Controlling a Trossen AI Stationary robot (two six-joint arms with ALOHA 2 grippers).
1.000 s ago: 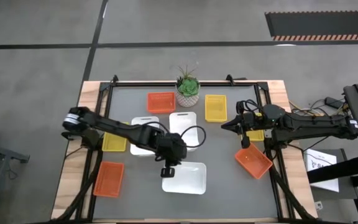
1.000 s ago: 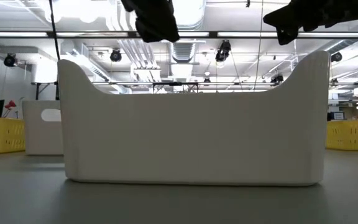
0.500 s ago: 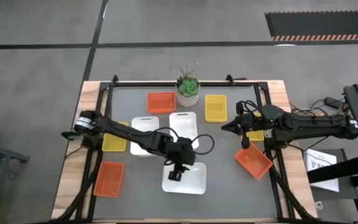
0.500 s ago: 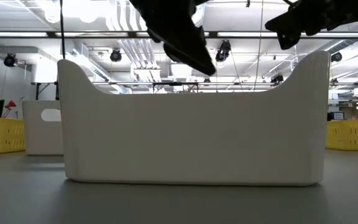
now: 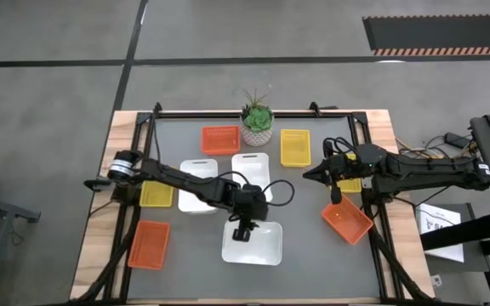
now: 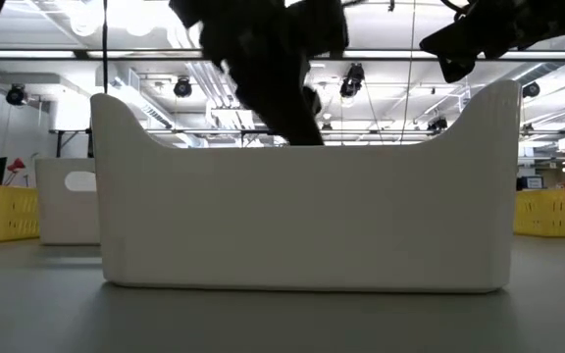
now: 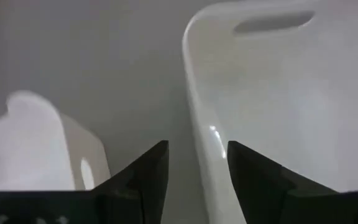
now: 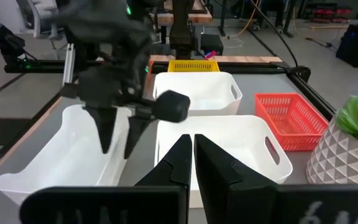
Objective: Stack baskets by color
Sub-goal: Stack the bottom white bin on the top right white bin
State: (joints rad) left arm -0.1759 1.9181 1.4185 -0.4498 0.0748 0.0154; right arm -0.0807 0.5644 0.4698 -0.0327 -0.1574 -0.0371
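Three white baskets rest flat on the table: a near one (image 5: 258,246), one left of centre (image 5: 196,180) and one at centre (image 5: 251,167). Around them are orange baskets (image 5: 220,139) (image 5: 149,245) (image 5: 347,221) and yellow baskets (image 5: 294,146) (image 5: 156,194). My left gripper (image 5: 243,231) points steeply down, open, at the near white basket's far wall (image 7: 197,134). One finger (image 7: 151,171) stands outside that wall and one (image 7: 244,168) inside, with no touch showing. My right gripper (image 5: 307,172) hangs shut above the table's right half, holding nothing.
A small potted green plant (image 5: 257,121) stands at the far middle. A third yellow basket (image 5: 350,184) lies partly under my right arm. A black frame (image 5: 228,112) runs round the table's edge. In the low view the near white basket (image 6: 302,216) fills most of the picture.
My left gripper has come down and a little toward the table's right edge, sinking to the near white basket's far wall. The baskets lie where they were.
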